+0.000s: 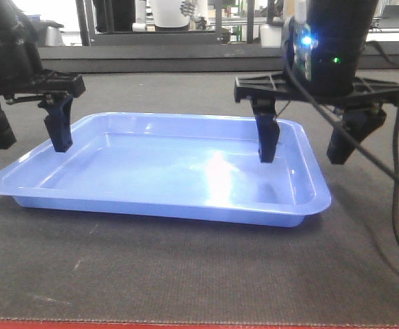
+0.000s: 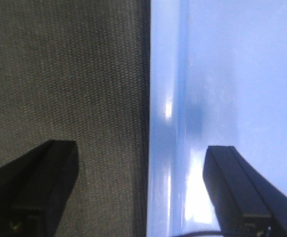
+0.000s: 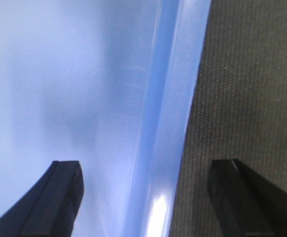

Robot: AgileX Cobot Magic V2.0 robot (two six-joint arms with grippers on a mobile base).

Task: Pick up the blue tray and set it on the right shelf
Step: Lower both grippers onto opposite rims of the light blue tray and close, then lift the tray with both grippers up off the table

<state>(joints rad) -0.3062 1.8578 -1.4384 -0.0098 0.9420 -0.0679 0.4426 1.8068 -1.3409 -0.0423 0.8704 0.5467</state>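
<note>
One blue tray point(image 1: 151, 175), dark woven mat point(image 1: 186, 274) — red front edge point(image 1: 186, 324)

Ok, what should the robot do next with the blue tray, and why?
Probably close both sets of fingers. The left gripper and right gripper are open, each with one finger inside the blue tray and one outside above the mat, so a rim sits between them, ready to pinch.
</note>
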